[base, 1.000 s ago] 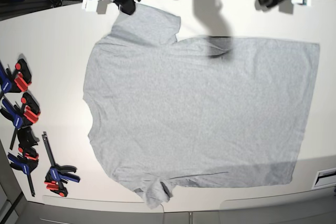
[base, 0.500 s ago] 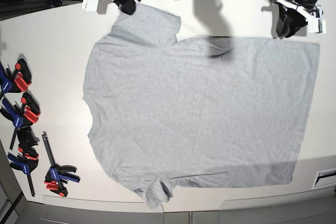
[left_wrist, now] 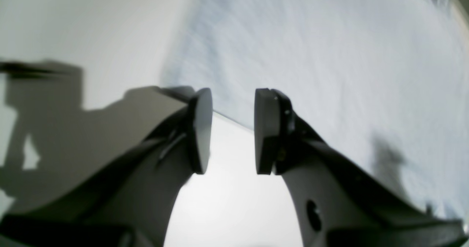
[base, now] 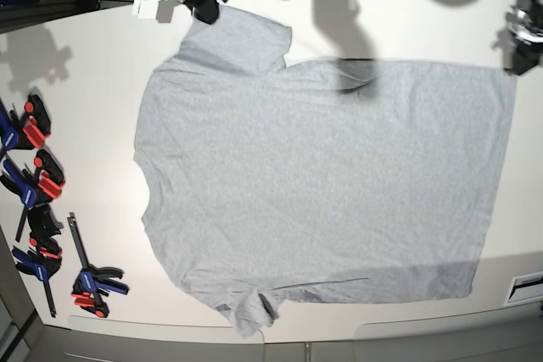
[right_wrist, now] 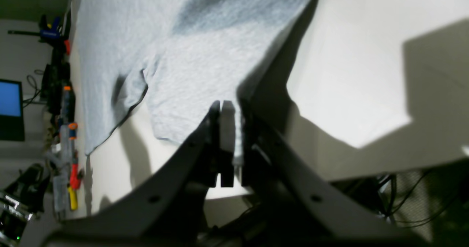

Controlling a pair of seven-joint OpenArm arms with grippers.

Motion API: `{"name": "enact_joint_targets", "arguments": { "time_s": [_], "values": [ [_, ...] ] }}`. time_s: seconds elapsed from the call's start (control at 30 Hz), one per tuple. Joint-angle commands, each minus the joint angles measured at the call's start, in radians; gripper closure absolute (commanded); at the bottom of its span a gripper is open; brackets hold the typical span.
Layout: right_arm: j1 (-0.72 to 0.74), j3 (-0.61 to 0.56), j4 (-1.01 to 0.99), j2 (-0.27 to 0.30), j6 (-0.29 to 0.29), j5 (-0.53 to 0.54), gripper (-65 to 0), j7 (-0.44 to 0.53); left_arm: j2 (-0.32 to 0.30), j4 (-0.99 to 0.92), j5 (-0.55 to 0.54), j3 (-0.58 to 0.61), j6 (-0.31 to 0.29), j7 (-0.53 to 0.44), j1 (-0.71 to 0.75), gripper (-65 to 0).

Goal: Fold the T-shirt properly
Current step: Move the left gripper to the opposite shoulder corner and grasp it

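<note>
The light grey T-shirt (base: 322,184) lies spread flat on the white table (base: 85,82), plain side up, no lettering showing. Its neck end is at the left and its hem at the right. My right gripper (base: 206,13) sits at the far left sleeve and is shut on the sleeve's edge; the right wrist view shows the jaws (right_wrist: 227,109) closed on the grey cloth (right_wrist: 190,67). My left gripper (base: 519,58) is over the shirt's far right hem corner. In the left wrist view it (left_wrist: 232,129) is open, high above the corner of the cloth (left_wrist: 329,56).
Several red, blue and black clamps (base: 38,192) lie along the table's left edge. A white fixture (base: 526,286) sits at the front right edge. A blue screen (right_wrist: 9,100) stands beyond the table.
My left arm has swung from the far edge out to the right and come down towards the shirt's hem corner. The right gripper and the shirt have not moved.
</note>
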Motion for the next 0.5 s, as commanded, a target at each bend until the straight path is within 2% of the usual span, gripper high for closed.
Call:
{"name": "enact_joint_targets", "arguments": {
  "time_s": [0.0,0.13,0.23,0.33,0.47],
  "values": [
    [-0.01,0.003,0.013,0.002,0.02,0.011,0.0,0.012,-0.037,-0.021,-0.048,-0.03,-0.007,0.001,-0.004,-18.2],
    [-0.01,0.003,0.013,0.002,0.021,0.011,0.0,0.012,-0.111,-0.193,-0.209,-0.059,-0.097,0.077,-0.026,-18.2],
    [-0.01,0.003,0.013,0.002,0.021,0.011,0.0,0.012,-0.148,-0.337,-0.341,-0.058,-0.167,0.18,-0.07,-18.2],
    [-0.01,0.003,0.013,0.002,0.021,0.011,0.0,0.012,-0.174,-0.465,-0.41,-0.053,-0.188,0.243,-0.12,-18.2],
    [-0.009,0.003,0.013,0.002,0.021,0.012,0.0,0.013,-0.207,-0.587,-0.423,-0.004,-0.193,0.258,-0.172,-18.2]
  ]
}}
